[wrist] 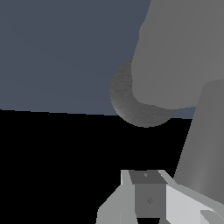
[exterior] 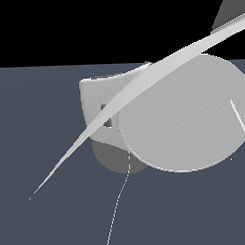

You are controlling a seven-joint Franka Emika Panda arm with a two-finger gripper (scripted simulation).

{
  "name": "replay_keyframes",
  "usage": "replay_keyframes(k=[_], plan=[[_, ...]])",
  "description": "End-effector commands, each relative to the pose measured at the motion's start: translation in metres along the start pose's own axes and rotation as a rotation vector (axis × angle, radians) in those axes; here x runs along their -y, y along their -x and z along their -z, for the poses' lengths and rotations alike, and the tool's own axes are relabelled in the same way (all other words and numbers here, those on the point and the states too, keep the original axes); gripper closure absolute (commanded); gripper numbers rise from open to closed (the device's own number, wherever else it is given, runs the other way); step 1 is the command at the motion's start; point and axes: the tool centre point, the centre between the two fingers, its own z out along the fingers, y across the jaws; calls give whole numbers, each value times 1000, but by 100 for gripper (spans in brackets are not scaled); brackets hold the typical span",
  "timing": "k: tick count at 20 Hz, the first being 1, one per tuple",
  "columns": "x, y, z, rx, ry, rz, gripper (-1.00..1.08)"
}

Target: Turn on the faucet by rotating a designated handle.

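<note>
Behind the faucet [exterior: 187, 114], whose flat round end filled the right-centre of the exterior view, the gripper [exterior: 107, 120] sat close by the handle [exterior: 95, 130], a thin rod sweeping across that view. Whether its jaws were spread or closed could not be told. No rotation was evident; turning apparently remained.

Large pale grey disc, flat round end of faucet [exterior: 187, 117], fills right-centre of frame. Thin shiny handle [exterior: 119, 102] crosses diagonally from upper right corner to lower left, tapering to point. White gripper [exterior: 101, 115] sits left of centre behind handle and disc, jaw state unclear. Dark round base [exterior: 112, 160] shows beneath. Blue-grey floor [exterior: 40, 147], black band on top.
</note>
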Motion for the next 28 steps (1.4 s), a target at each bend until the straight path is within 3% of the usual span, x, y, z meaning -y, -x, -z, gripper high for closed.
replay_keyframes(k=[1,3,4,28], plan=[[-19,31,-5,46,12,-47,108],[-21,34,-5,49,13,-47,108],[-7,6,0,17,10,14,108],[-64,31,-3,40,13,-27,108]])
